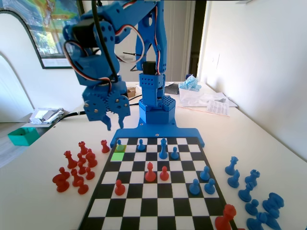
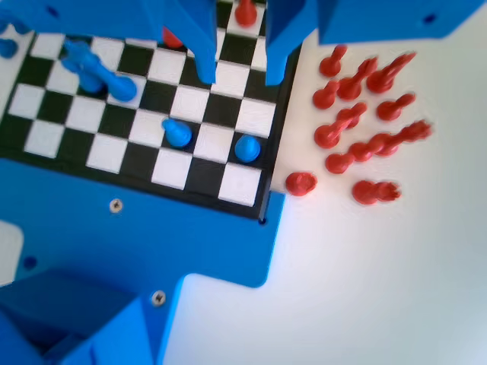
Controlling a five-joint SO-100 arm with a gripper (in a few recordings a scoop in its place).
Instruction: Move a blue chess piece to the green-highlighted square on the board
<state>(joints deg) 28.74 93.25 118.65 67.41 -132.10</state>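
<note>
Blue plastic arm (image 1: 144, 57), black-red-white cables

No readable text, label, brand, number or sign appears in either view; the framed colourful picture on the wall (image 1: 53, 28) at the fixed view's upper left carries no legible writing, and the white papers on the table (image 1: 218, 106) at the far right are too small to read

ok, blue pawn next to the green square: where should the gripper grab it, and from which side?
Judging from the frames: take the blue pawn by the narrow stem under its round head, coming straight down. It stands upright, alone in the board's corner beside the green-highlighted square. The gripper hangs open above, empty.
</note>
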